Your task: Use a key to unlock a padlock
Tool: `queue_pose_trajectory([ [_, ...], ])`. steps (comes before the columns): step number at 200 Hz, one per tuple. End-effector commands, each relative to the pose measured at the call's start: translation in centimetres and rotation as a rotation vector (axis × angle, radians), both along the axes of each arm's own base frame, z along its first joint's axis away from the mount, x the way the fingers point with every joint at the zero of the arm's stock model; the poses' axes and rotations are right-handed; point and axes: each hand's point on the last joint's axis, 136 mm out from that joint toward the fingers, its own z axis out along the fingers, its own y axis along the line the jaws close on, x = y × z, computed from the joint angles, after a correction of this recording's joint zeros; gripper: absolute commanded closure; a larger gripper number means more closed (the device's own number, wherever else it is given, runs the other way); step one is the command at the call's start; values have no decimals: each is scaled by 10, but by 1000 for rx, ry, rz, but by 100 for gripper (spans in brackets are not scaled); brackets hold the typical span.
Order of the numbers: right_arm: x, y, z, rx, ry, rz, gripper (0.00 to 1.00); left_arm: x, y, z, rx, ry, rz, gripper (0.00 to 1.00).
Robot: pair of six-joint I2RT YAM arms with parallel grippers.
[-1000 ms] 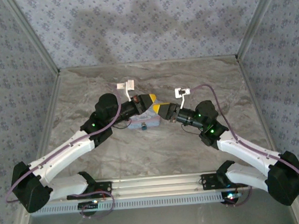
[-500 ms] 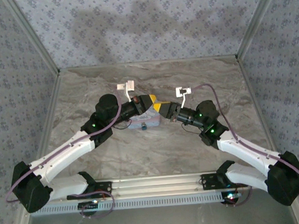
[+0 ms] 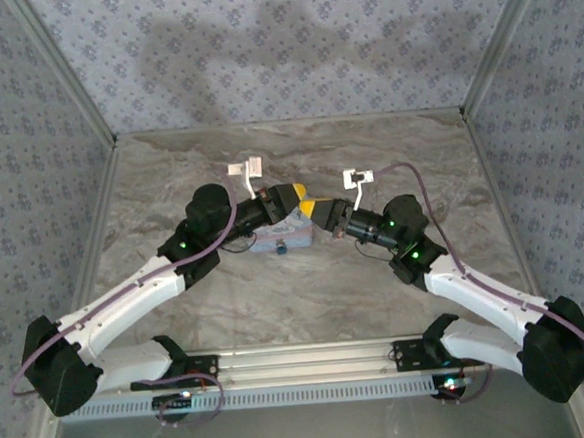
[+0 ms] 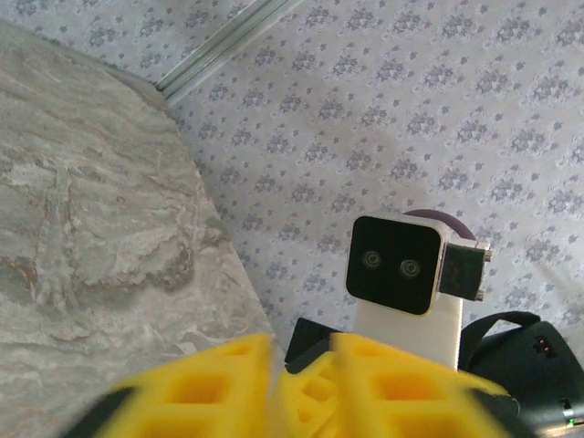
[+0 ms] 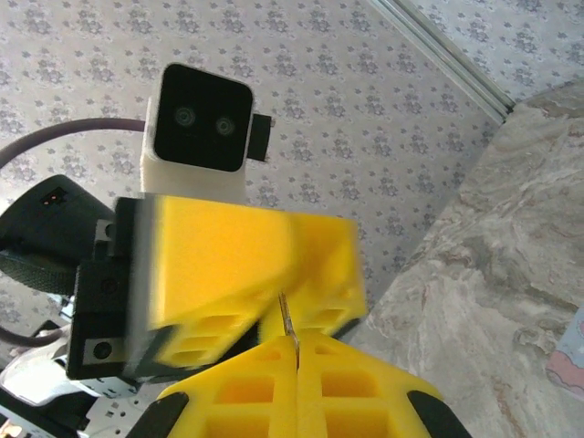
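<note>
My right gripper [image 5: 297, 339] is shut on a thin metal key [image 5: 286, 315], whose blade sticks up from between its yellow fingertips. Just beyond it, my left gripper's yellow fingers [image 5: 228, 255] are blurred and opening to let go of the blade's far end. In the left wrist view the left gripper [image 4: 301, 345] stands open a little, and the right gripper's finger shows through the gap. From above, the left gripper [image 3: 291, 199] and the right gripper [image 3: 311, 211] meet tip to tip above the table's middle. The tiny dark-blue padlock [image 3: 281, 248] lies just below them.
A light-blue tin [image 3: 295, 237] lies on the marble table [image 3: 377, 283] under the two grippers; its corner [image 5: 570, 351] shows in the right wrist view. Patterned walls close in the back and both sides. A metal rail [image 3: 302, 357] runs along the near edge.
The right gripper has closed beside the left gripper's fingertips. Both arms have otherwise held still.
</note>
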Motion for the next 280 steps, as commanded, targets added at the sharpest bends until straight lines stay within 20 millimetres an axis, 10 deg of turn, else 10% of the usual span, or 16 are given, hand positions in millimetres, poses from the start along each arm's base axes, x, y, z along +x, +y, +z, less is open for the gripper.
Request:
queue_pose_trajectory([
  [1, 0, -8, 13, -23, -48, -29, 100, -7, 13, 15, -8, -38, 30, 53],
  [51, 6, -40, -13, -173, -1, -131, 100, -2, 63, -10, 122, 15, 185, 28],
  [88, 22, -65, -49, -364, 69, -241, 100, -10, 84, -71, 298, 149, 228, 2],
  [180, 84, -61, -110, -806, 116, -328, 100, -17, 91, -218, 551, 234, 266, 2],
  [280, 178, -17, -146, -964, 118, -312, 100, 3, 77, -266, 715, 179, 292, 2],
])
